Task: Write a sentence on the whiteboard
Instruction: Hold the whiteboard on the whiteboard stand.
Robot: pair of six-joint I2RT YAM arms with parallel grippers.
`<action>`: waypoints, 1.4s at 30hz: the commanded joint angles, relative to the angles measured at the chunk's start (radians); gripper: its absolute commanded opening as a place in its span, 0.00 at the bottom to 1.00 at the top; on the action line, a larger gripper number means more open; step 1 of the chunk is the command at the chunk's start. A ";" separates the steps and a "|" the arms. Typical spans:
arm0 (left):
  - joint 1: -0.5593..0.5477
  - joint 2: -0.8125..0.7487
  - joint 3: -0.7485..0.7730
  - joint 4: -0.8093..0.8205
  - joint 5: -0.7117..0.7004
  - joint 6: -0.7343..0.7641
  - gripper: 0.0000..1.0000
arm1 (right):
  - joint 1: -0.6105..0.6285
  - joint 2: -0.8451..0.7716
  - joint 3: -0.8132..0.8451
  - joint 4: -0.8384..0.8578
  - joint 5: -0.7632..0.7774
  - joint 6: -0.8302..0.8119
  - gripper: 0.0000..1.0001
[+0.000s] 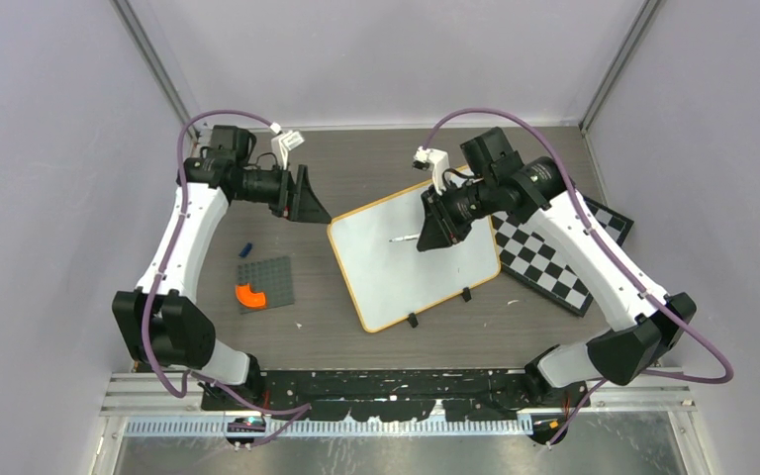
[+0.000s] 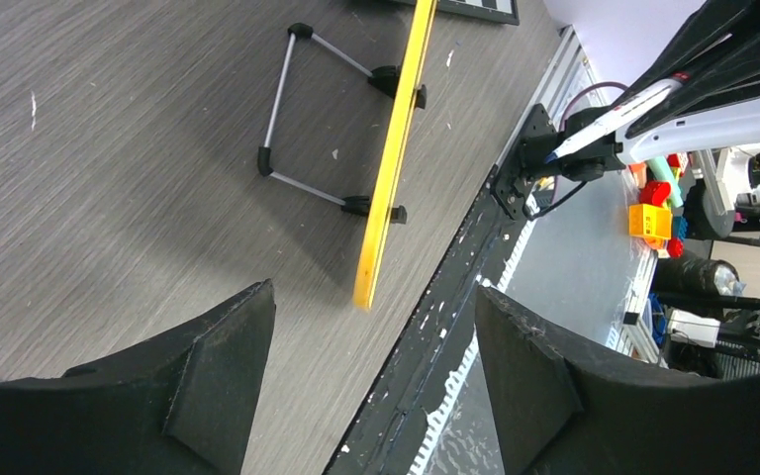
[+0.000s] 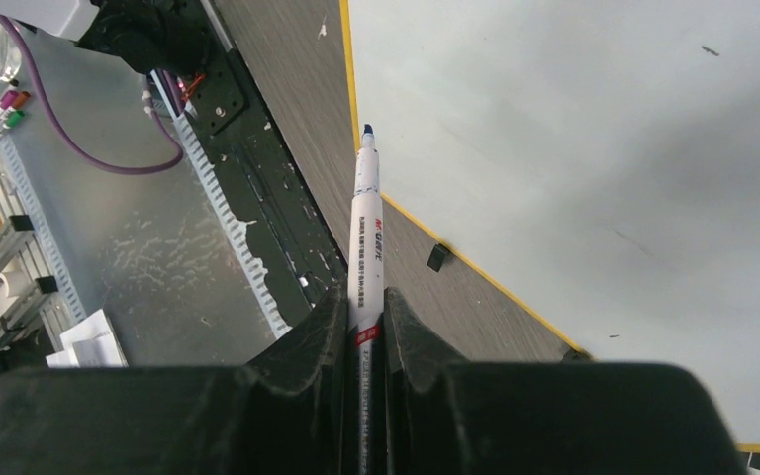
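Observation:
The whiteboard, white with a thin orange-yellow frame and two black clip feet, stands propped at a slant in the table's middle. Its face is blank apart from faint specks. It shows edge-on in the left wrist view. My right gripper is shut on a white marker with a dark blue tip. The marker points left over the board's upper middle; I cannot tell whether the tip touches. My left gripper is open and empty, just left of the board's far left corner.
A black-and-white checkered board lies right of the whiteboard. A grey baseplate with an orange piece lies at the left, a small blue piece beside it. A wire stand props the whiteboard from behind.

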State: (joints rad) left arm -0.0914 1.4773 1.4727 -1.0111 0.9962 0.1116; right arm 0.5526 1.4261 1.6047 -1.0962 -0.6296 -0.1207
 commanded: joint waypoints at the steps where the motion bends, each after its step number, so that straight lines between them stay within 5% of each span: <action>1: -0.008 0.014 0.012 0.034 0.055 -0.006 0.74 | 0.010 -0.050 -0.016 0.040 -0.021 -0.017 0.00; 28: -0.090 0.091 0.053 -0.005 0.043 0.050 0.54 | 0.178 0.040 0.104 0.083 0.194 -0.018 0.00; 37: -0.107 0.145 0.094 -0.031 0.037 0.065 0.27 | 0.192 0.096 0.128 0.176 0.243 0.000 0.00; 42: -0.107 0.137 0.098 -0.044 0.024 0.086 0.24 | 0.200 0.106 0.125 0.207 0.244 0.013 0.00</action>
State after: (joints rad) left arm -0.1989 1.6257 1.5333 -1.0348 1.0225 0.1658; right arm 0.7429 1.5345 1.7016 -0.9680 -0.4000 -0.1287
